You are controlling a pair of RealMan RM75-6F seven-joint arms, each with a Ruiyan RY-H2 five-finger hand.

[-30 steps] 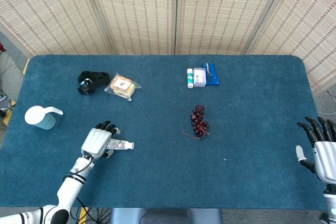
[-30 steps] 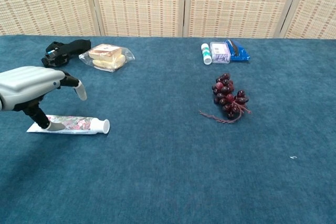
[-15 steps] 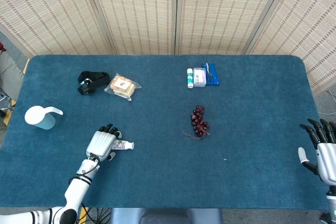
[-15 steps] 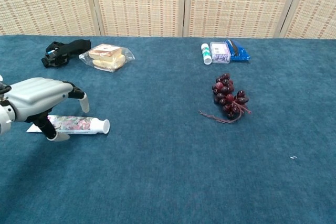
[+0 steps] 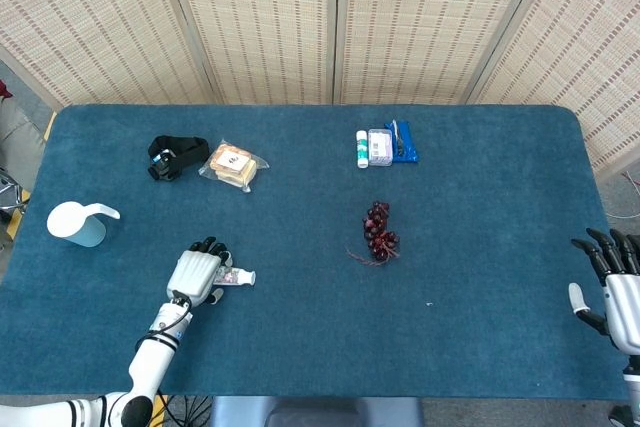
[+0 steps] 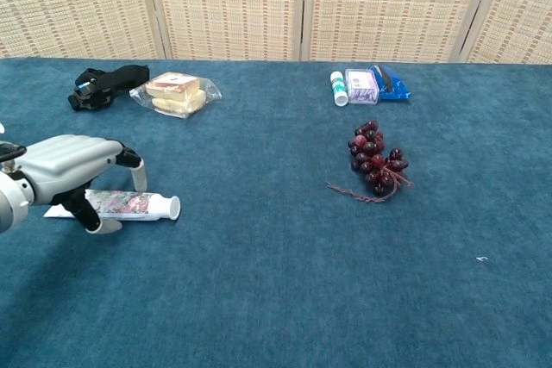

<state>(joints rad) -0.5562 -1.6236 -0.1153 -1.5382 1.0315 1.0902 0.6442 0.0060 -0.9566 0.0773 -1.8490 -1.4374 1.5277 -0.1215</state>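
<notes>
On the desk (image 5: 300,347), the left robot hand (image 5: 196,273) is seen at about 8 o'clock, laid over a tube (image 5: 238,277) whose cap end sticks out toward 3 o'clock. A white cup (image 5: 76,223) is placed at 9 o'clock. Grapes (image 5: 379,232) are found near the centre. The right robot hand (image 5: 612,282) is seen at 4 o'clock, fingers spread, nothing held.

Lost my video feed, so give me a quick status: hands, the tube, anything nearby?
Left hand arched over floral toothpaste tube, fingers straddling it, tube flat on blue table. Right hand open, at table's edge. Nothing blocking.
</notes>
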